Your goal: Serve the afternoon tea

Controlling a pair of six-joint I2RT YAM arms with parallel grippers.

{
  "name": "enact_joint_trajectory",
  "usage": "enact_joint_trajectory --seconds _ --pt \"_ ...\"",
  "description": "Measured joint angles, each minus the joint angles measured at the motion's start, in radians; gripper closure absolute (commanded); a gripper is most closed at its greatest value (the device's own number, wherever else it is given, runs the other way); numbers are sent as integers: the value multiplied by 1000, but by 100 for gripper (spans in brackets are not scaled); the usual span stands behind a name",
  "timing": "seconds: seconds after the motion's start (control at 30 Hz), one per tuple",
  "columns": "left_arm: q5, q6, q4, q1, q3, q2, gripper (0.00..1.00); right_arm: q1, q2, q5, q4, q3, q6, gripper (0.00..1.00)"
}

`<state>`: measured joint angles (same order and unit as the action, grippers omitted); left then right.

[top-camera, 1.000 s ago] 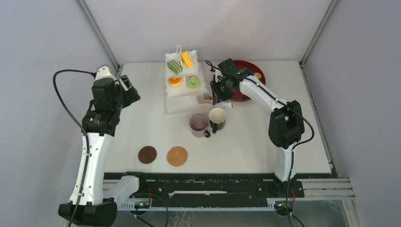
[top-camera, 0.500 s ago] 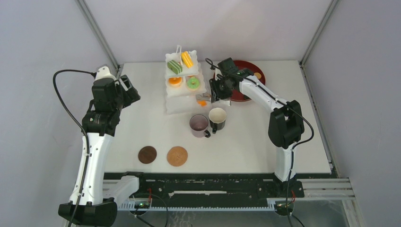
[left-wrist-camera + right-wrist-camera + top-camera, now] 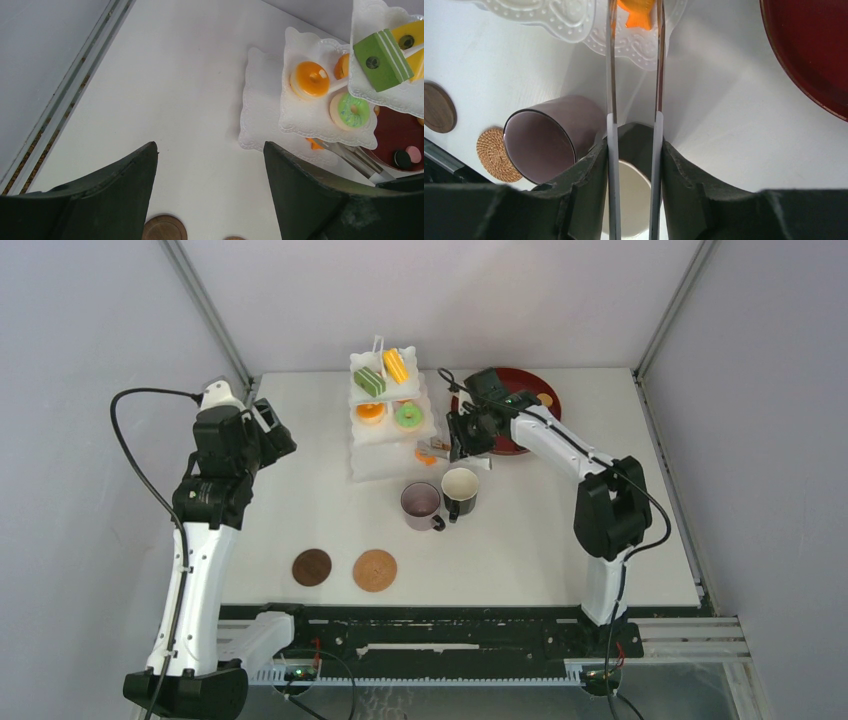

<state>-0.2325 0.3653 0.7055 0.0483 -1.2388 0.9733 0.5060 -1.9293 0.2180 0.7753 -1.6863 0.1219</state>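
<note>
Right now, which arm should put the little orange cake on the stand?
Right: the right gripper is shut on the tongs, which reach around the orange pastry on the bottom tier of the white stand. The left gripper hangs open, farther away.

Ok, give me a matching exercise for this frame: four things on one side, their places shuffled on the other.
Things:
1. green striped cake
2. green doughnut
3. metal tongs
4. mauve mug

Places:
A. clamped in the right gripper
B. on the table, beside the black mug
C. top tier of the white stand
D. middle tier of the stand

Pairs: 1-C, 2-D, 3-A, 4-B.
</note>
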Motion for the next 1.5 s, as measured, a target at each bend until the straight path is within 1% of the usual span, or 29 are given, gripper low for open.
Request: enact_joint_trajectory --seconds 0.1,0.13,0.3,0.47,0.57,0.67,0.8,0.9,1.0,1.2,1.37,1.47,1.5 --pt "1 0 0 0 0 0 18 0 42 1 -12 32 11 70" --pt "1 0 0 0 0 0 18 -2 57 1 -16 40 15 72" --pt "5 0 0 0 0 0 18 -14 113 1 -52 77 40 79" --pt "29 0 0 0 -1 4 18 -38 159 1 -80 132 66 85" --pt "64 -4 3 12 -27 32 17 -61 198 -4 -93 177 83 93" --pt "90 -20 27 76 -139 121 16 -101 294 -15 -120 281 111 96" --pt "106 -63 43 216 -373 276 12 -176 464 -51 -135 407 154 95" --pt "105 -101 45 288 -552 392 9 -241 587 -76 -153 470 189 94" --pt "109 -137 57 306 -708 502 7 -296 674 -97 -166 513 217 94" --pt "138 -212 86 304 -974 745 7 -323 701 -105 -164 522 232 93" --pt "142 -216 111 305 -1091 904 15 -328 701 -105 -153 523 234 93" --pt "129 -217 126 311 -1104 954 26 -334 702 -105 -148 523 237 93" --pt "121 -216 129 315 -1104 965 31 -335 703 -105 -146 523 237 93"
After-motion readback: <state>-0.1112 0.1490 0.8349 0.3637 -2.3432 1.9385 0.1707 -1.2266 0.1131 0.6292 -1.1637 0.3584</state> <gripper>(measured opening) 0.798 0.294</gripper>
